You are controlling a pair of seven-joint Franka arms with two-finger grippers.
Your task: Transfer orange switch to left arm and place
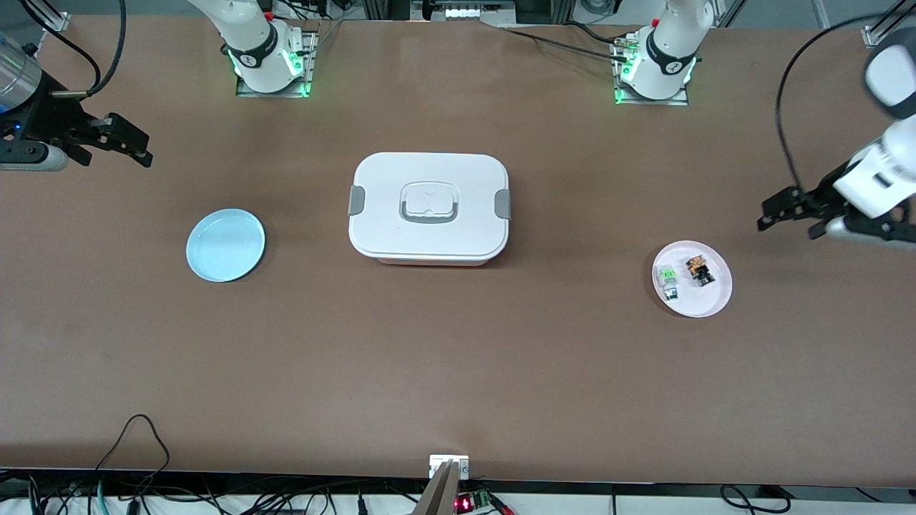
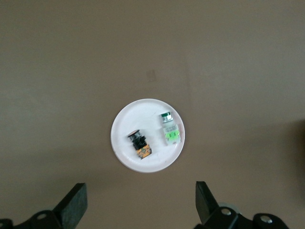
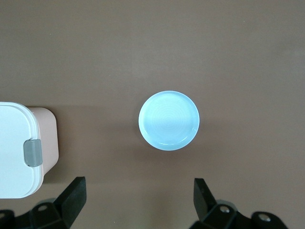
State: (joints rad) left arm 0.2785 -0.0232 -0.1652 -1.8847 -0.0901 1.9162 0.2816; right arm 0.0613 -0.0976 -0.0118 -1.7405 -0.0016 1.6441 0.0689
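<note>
The orange switch [image 1: 700, 271] lies on a small white plate [image 1: 705, 301] toward the left arm's end of the table. It also shows in the left wrist view [image 2: 139, 145] on that plate [image 2: 143, 112]. My left gripper [image 1: 787, 223] hangs open and empty in the air beside the plate, apart from the switch; it also shows in its wrist view [image 2: 140, 205]. The white box [image 1: 429, 207] stands shut in the middle of the table. My right gripper [image 1: 118, 159] hangs open and empty at the right arm's end; it also shows in its wrist view [image 3: 140, 202].
A green-and-clear component [image 1: 668, 280] lies beside the switch on the same plate, seen too in the left wrist view [image 2: 169, 130]. A light blue plate [image 1: 225, 244] sits toward the right arm's end, seen too in the right wrist view [image 3: 168, 120] beside the box's corner [image 3: 14, 148].
</note>
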